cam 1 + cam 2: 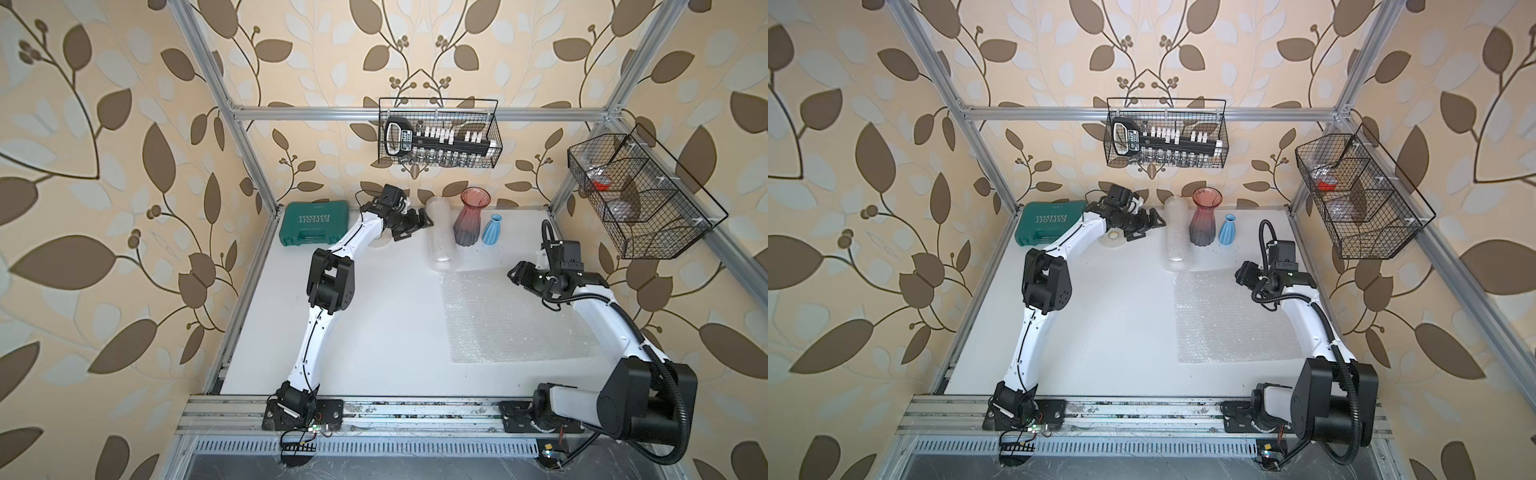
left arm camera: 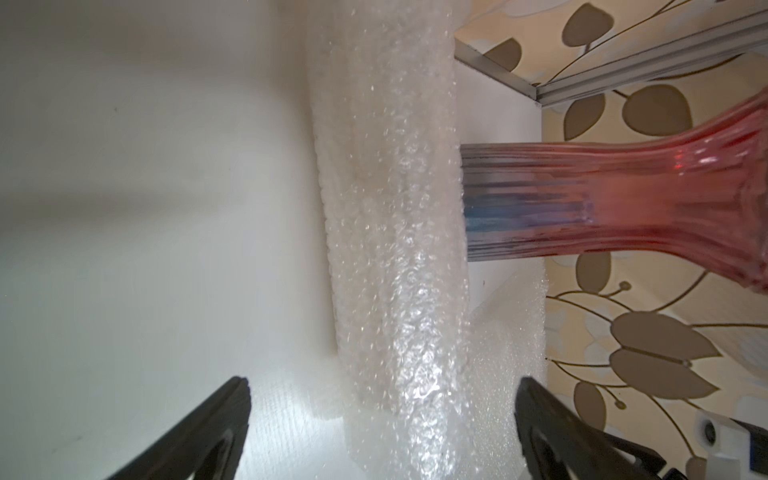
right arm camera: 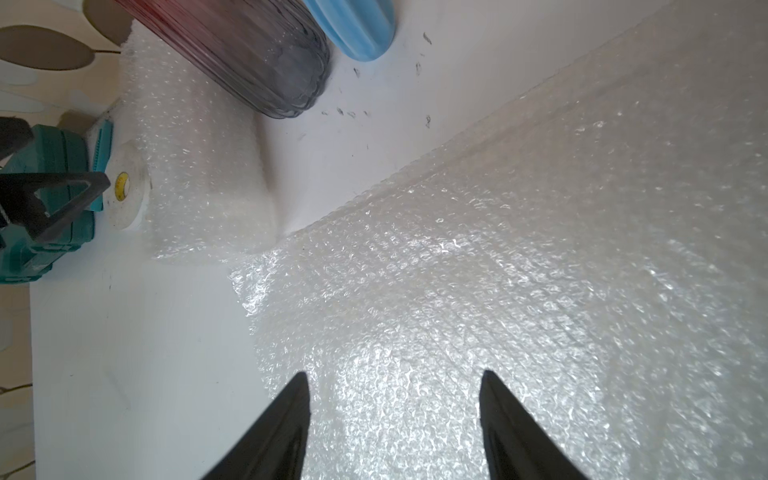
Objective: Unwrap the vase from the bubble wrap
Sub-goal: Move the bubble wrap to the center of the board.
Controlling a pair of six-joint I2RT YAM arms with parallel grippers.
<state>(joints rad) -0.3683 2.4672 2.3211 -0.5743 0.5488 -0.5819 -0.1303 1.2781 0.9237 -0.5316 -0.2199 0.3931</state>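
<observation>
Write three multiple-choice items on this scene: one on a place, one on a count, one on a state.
1. Where does the pink vase stand?
A. between the bubble wrap roll and the blue vase
B. lying on its side by the arm bases
C. hanging on the back wall

2. How many bare vases are in view?
A. one
B. two
C. four

3. The left gripper is:
A. shut on the roll
B. shut on the blue vase
C. open, holding nothing

Answers:
1 A: both top views show it upright, with the roll on one side and the blue vase on the other.
2 B: only the pink one and the blue one show.
3 C: in the left wrist view its jaws stand wide apart and grip nothing.
</observation>
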